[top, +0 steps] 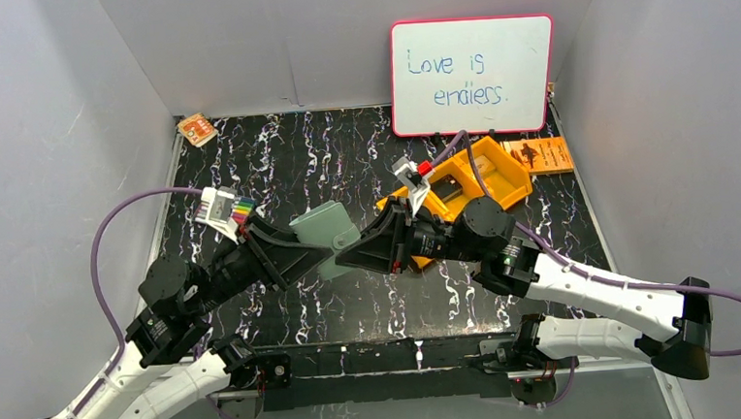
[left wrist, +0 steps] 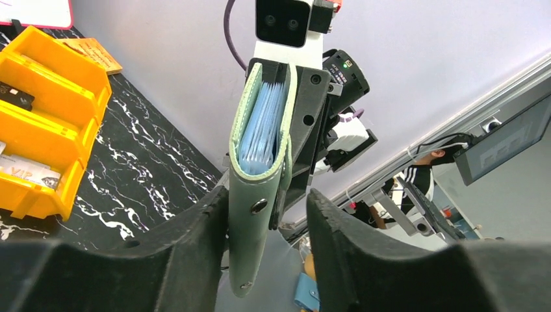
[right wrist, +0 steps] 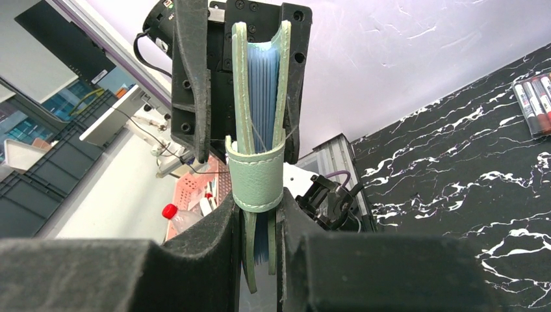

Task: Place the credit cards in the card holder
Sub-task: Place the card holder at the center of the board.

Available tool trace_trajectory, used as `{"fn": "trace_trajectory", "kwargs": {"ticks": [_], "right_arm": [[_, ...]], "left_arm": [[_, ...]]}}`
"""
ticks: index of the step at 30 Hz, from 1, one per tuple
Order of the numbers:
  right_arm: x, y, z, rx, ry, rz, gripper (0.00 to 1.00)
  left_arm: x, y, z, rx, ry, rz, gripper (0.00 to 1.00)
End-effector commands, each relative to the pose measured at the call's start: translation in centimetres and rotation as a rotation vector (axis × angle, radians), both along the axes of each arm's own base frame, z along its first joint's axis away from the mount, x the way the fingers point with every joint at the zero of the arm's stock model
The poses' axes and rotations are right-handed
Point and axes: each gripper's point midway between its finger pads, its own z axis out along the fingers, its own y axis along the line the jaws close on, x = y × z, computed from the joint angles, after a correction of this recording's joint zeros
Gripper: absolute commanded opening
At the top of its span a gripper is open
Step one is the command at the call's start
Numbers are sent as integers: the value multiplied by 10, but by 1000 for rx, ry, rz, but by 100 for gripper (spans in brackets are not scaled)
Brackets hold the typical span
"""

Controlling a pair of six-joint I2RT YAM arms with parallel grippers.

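Far to the left of the card holder (top: 317, 222), at the back corner of the black marbled table (top: 276, 157), I see a small orange patterned packet (top: 197, 130). At the holder's left is the left gripper (left wrist: 266, 201). Its 2 fingers stand spread on either side of the holder: 1 finger (left wrist: 195, 240) is against the green cover and the other has a clear gap beside it, so I read no clamp there.

The card holder is over the middle of the table, edge-on between the 2 grippers and folded almost flat. A snap button (left wrist: 258, 206) shows on its outer face, and grey-blue pockets show between the sage-green covers. I cannot tell whether any pocket has a card in it.

On the holder's right, the right gripper (right wrist: 256, 208) pinches it, both fingers pressed tight against the 2 covers.

Just right of the holder and a little behind it sits the orange compartment tray (top: 500, 163), partly under the right arm. 1 pale credit card (left wrist: 26, 170) printed "VIP" lies flat in 1 of its compartments, apart from the holder.

Behind the holder and to its right, a pink-framed whiteboard (top: 472, 75) reading "Love is endless." leans on the back wall. Furthest right of the holder lies an orange booklet (top: 540, 154), just beyond the tray.
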Motion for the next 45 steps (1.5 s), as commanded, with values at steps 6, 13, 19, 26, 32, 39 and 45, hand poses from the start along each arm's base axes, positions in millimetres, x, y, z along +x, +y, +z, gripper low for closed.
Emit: {"fn": "trace_trajectory", "kwargs": {"ticks": [6, 13, 19, 26, 32, 39, 45], "right_arm": [[-4, -8, 33, 126, -35, 3, 0], [-9, -11, 29, 75, -60, 25, 0], [-15, -14, 24, -28, -94, 54, 57], [-6, -28, 25, -116, -130, -30, 84], [9, -33, 24, -137, -124, -124, 84], [57, -45, -17, -326, -16, -392, 81], [85, -68, -86, -566, 76, -589, 83]], "left_arm": [[-1, 4, 11, -53, -48, 14, 22], [1, 8, 10, -47, -39, 36, 0], [-1, 12, 8, -35, -24, 45, 0], [-3, 16, 1, -3, -3, 47, 0], [-5, 18, 0, 1, 3, 44, 0], [38, 30, -69, 263, 233, 285, 0], [73, 17, -165, 692, 394, 369, 0]]}}
